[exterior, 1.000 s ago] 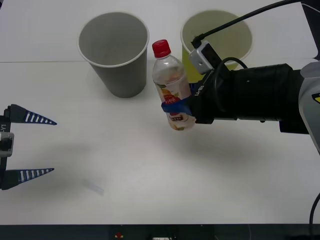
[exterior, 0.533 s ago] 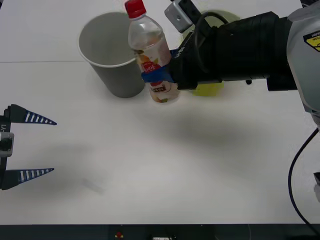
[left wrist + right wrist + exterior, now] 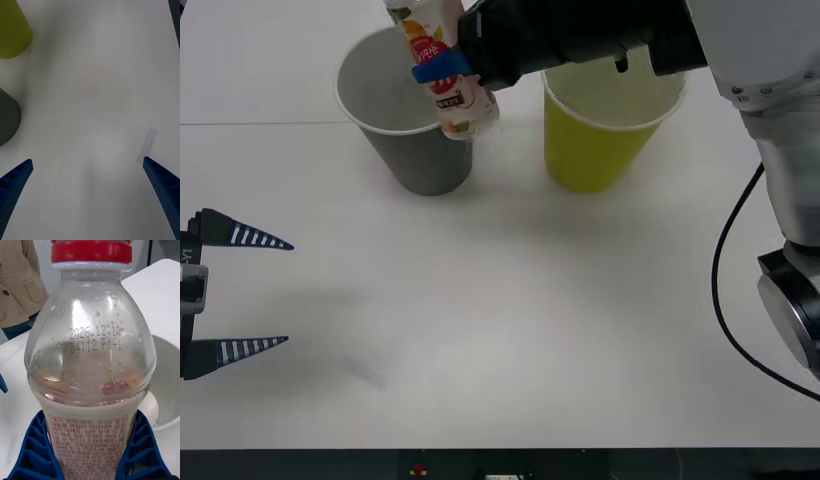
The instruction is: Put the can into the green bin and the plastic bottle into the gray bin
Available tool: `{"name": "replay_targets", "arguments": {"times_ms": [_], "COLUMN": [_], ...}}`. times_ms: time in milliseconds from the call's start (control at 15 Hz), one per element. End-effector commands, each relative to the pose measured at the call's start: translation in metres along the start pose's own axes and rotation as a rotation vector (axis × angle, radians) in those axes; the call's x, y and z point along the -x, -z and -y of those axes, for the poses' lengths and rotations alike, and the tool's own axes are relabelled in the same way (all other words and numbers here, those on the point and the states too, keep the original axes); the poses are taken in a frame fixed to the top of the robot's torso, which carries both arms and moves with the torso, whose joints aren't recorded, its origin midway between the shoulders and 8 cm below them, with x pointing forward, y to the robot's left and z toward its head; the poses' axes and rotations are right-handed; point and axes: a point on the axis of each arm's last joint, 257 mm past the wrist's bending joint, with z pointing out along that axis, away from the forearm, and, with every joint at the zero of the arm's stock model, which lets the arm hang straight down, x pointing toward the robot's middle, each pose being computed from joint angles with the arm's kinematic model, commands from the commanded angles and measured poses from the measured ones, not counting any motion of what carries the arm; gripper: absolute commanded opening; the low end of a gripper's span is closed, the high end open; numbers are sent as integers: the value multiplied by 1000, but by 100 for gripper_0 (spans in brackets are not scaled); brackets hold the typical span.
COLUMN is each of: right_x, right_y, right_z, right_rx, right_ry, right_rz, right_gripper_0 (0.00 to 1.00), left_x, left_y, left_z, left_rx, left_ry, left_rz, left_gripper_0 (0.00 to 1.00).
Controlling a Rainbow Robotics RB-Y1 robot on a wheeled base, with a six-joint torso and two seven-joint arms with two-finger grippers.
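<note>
Hanging over the near rim of the gray bin (image 3: 408, 105), the plastic bottle (image 3: 442, 70) sits clamped at its label between the blue fingers of the right gripper (image 3: 442, 72). The bottle step is in hand; next it needs centring over the mouth, seemingly a little farther in, then letting go. The green bin (image 3: 605, 125) stands just beside. The left gripper (image 3: 240, 293) waits spread wide, empty, near the table's (image 3: 530, 330) edge.
</note>
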Motion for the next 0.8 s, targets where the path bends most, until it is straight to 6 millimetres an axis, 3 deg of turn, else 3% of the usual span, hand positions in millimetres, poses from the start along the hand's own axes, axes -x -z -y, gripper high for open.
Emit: {"name": "replay_targets", "arguments": {"times_ms": [67, 600, 800], "right_x": [14, 17, 23], "right_y": [-21, -78, -90], "right_z": [10, 38, 42], "right_rx": [-7, -86, -100], "right_ry": [-14, -23, -34], "right_rz": [-8, -101, -113], "right_gripper_0": [0, 0, 9], "left_x": [0, 0, 0], "left_y": [0, 0, 0], "left_z": [0, 0, 0], "left_rx": [0, 0, 0], "left_ry": [0, 0, 0], "left_rz": [0, 0, 0], "left_gripper_0": [100, 100, 100]}}
